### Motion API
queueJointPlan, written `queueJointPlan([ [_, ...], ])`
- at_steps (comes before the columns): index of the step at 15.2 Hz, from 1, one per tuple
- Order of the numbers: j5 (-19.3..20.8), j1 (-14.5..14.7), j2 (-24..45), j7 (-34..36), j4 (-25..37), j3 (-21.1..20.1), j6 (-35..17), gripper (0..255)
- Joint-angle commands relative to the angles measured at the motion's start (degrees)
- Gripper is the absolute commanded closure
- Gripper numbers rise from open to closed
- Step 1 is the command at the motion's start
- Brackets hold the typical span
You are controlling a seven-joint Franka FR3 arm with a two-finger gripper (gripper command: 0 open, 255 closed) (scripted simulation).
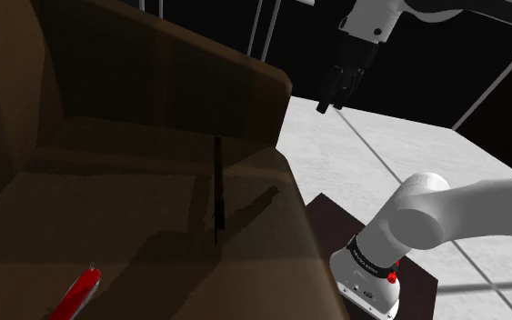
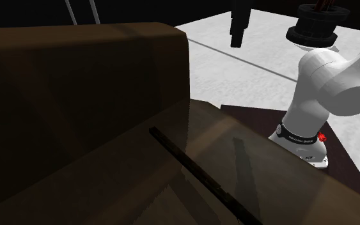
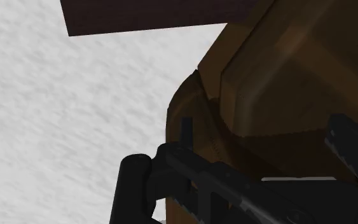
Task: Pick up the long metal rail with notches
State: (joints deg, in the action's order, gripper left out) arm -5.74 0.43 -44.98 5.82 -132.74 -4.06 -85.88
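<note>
Rail point(image 1: 216, 191) lies flat on the sofa point(image 1: 154, 164) seat, a thin dark strip. One end sits close by the armrest and the other points along the seat, away from the armrest. It runs along the side of the seat nearest my stand point(image 1: 331, 218). In the second exterior view the rail point(image 2: 197, 171) crosses the seat on a slant, from near the armrest down toward that view's lower edge, and its side looks faintly toothed. Nothing touches it. My gripper point(image 1: 329, 102) hangs high in the air, well apart from the rail. It is past the sofa's front and over the white floor point(image 1: 381, 155) rather than over the seat. In the second exterior view the gripper point(image 2: 236, 42) shows to the right of the armrest's top corner, pointing down. In the wrist view my fingers point(image 3: 131, 188) stand spread, with nothing gripped between them. Beyond them are the rounded corner of the sofa point(image 3: 285, 76), the pale floor point(image 3: 56, 114) and a dark edge of the stand point(image 3: 145, 16). A red object point(image 1: 76, 293) rests well back from the seat's front edge, far along the seat from the rail. My white arm point(image 1: 445, 214) rises from the stand by the sofa's front.
</note>
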Motion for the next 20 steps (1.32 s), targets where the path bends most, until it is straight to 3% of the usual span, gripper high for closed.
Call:
queueJointPlan([
  [1, 0.0, 0.0, 0.0, 0.0, 0.0, 0.0, 0.0, 0],
  [10, -9.5, -0.4, 2.4, 23.5, -0.6, -14.7, -2.5, 0],
  [20, -15.4, -4.2, 15.8, 49.9, 7.3, -32.1, -8.9, 0],
])
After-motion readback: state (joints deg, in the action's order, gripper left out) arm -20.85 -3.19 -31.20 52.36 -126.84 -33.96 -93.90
